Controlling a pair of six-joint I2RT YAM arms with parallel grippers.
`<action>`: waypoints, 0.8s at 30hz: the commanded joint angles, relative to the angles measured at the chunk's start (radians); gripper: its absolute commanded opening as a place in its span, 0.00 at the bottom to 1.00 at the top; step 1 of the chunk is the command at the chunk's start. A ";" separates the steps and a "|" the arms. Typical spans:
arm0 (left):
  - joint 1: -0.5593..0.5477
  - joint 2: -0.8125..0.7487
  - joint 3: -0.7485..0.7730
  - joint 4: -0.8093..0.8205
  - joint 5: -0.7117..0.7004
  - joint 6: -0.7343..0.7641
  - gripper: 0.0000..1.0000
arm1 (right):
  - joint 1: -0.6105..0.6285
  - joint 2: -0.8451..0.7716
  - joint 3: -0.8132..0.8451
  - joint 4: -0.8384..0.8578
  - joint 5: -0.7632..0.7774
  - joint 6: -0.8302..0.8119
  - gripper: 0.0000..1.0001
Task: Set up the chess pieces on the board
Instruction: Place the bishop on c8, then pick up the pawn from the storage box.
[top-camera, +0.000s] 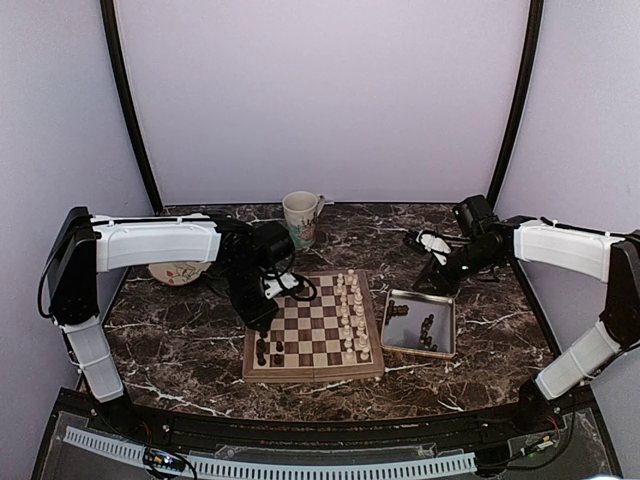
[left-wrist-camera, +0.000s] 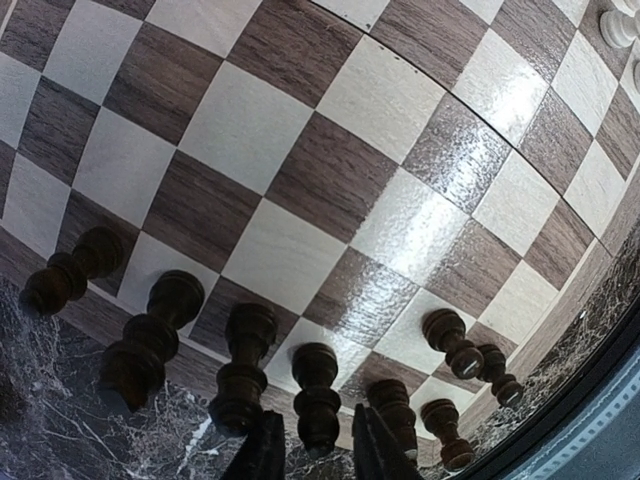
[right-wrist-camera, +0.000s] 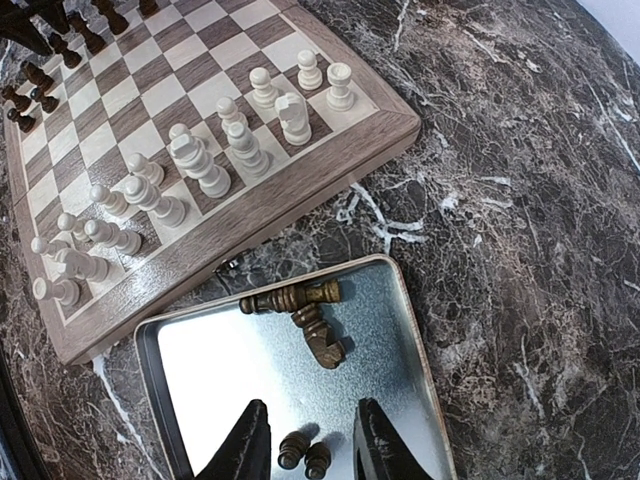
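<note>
The board (top-camera: 313, 352) lies at the table's middle. Several dark chess pieces (top-camera: 268, 350) stand along its left edge; the left wrist view shows them in a row (left-wrist-camera: 150, 340) with more behind (left-wrist-camera: 452, 340). My left gripper (left-wrist-camera: 318, 450) straddles one standing dark piece (left-wrist-camera: 316, 395), its fingers slightly apart with a small gap on each side. In the top view this gripper (top-camera: 262, 320) hangs over the board's left side. My right gripper (right-wrist-camera: 308, 440) hovers open above the metal tray (right-wrist-camera: 420, 330). Two small dark pieces (right-wrist-camera: 305, 455) lie below its fingertips, with two longer ones (right-wrist-camera: 300, 300) further off.
Cream-white chessmen (top-camera: 350, 315) fill the board's right columns. A mug (top-camera: 301, 217) stands behind the board. A patterned dish (top-camera: 180, 271) sits under the left arm. The tray (top-camera: 447, 325) lies just right of the board.
</note>
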 joint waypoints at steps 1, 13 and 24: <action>0.003 -0.031 -0.002 -0.013 0.007 0.001 0.27 | 0.002 0.011 0.000 -0.003 0.002 -0.002 0.29; 0.011 -0.149 0.138 0.029 0.012 0.018 0.31 | -0.007 -0.023 0.076 -0.068 0.079 -0.007 0.29; 0.066 -0.152 0.091 0.656 0.089 -0.015 0.57 | -0.016 -0.025 0.160 -0.279 0.190 -0.048 0.33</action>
